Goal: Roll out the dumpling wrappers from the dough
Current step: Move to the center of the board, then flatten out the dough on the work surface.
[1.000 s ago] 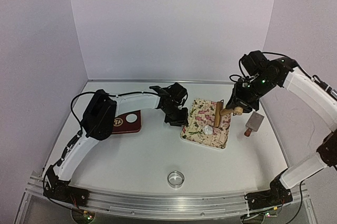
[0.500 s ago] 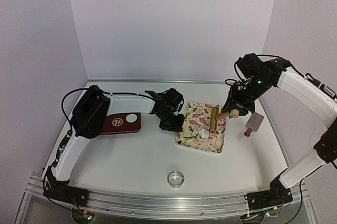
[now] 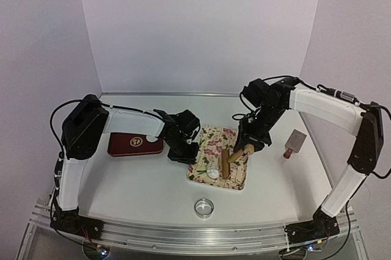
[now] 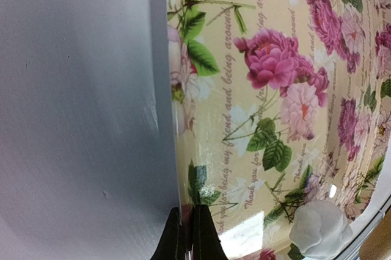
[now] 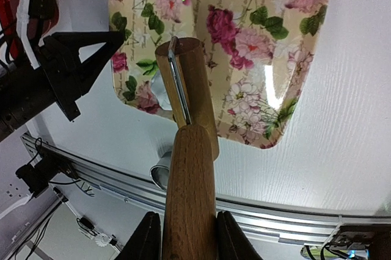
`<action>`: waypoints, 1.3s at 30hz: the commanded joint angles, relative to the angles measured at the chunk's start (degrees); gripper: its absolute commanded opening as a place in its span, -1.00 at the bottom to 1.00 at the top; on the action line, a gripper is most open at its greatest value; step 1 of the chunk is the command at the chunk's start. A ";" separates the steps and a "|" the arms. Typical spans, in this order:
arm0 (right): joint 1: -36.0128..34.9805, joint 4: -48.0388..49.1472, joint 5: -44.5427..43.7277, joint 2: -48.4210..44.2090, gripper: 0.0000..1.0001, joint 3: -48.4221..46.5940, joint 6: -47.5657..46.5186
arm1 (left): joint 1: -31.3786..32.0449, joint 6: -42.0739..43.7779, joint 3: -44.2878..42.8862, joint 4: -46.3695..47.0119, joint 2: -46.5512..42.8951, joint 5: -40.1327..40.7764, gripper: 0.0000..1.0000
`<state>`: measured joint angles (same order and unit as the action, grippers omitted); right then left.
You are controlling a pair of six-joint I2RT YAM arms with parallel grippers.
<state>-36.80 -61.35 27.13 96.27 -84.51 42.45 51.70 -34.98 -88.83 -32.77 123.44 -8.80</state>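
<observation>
Your left pincer [image 4: 186, 240] pinches the rim of the cream floral tray [image 4: 244, 168]; your right pincer [image 5: 188, 235] clamps the wooden rolling pin [image 5: 189, 168].

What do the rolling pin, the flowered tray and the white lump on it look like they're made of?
Rolling pin: wood with a smooth finish; it is brown with visible grain. Tray: a glossy printed surface with bright glare, perhaps lacquered metal or plastic; I can't tell which. Lump: soft, matte white dough with rounded, creased folds.
</observation>
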 commanded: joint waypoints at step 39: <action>-6.50 -3.18 -2.63 10.95 -1.00 -15.79 0.19 | 0.04 -1.65 0.92 0.09 -4.15 1.61 -1.00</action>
<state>-43.29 -63.90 24.56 108.66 -95.67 43.89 51.70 -35.97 -87.99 -32.51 122.67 -8.38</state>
